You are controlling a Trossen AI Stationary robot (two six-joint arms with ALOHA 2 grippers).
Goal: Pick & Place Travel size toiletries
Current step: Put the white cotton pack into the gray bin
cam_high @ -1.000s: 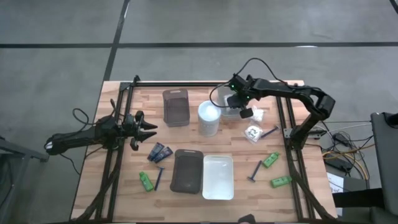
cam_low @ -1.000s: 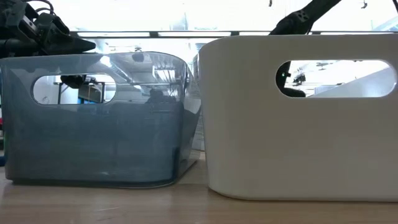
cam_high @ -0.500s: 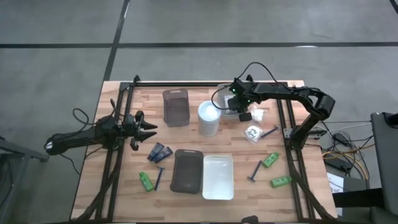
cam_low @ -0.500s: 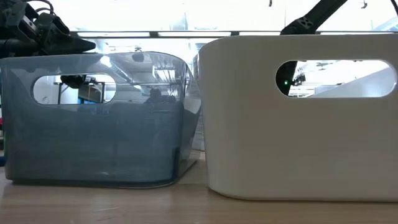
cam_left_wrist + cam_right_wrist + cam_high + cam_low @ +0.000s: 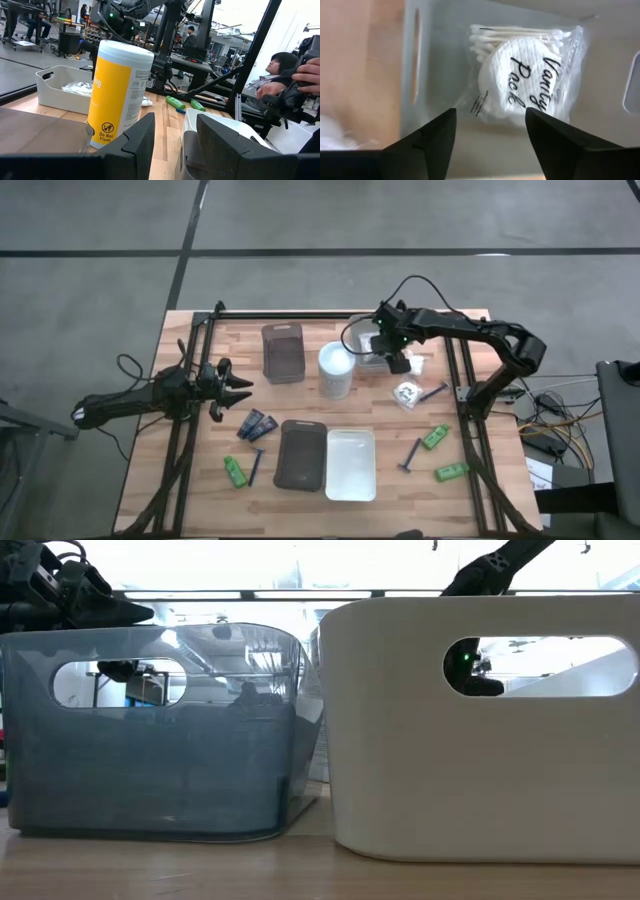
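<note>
A clear-wrapped white packet [image 5: 525,75] of cotton buds and pads lies flat on the floor of a small white tray [image 5: 440,30] at the far right of the table [image 5: 362,364]. My right gripper [image 5: 490,120] hangs open just above it, pointing steeply down, touching nothing [image 5: 395,360]. My left gripper [image 5: 235,388] waits open and level at the table's left side. On the table lie two more packets [image 5: 405,393], green bottles [image 5: 435,437] [image 5: 452,471] [image 5: 234,471], two navy tubes [image 5: 258,424] and razors [image 5: 412,452] [image 5: 255,468] [image 5: 432,393].
A tall white cylinder [image 5: 336,370] stands just left of the small tray. A clear grey tray [image 5: 282,352] sits at the far middle. A dark tray [image 5: 300,455] and a white tray [image 5: 351,464] sit near the front edge. A black frame rail [image 5: 455,370] borders the right side.
My right gripper has opened over the small white tray and let go of the packet, which now lies in the tray. Its wrist has rolled a little and it has shifted slightly over the tray.
</note>
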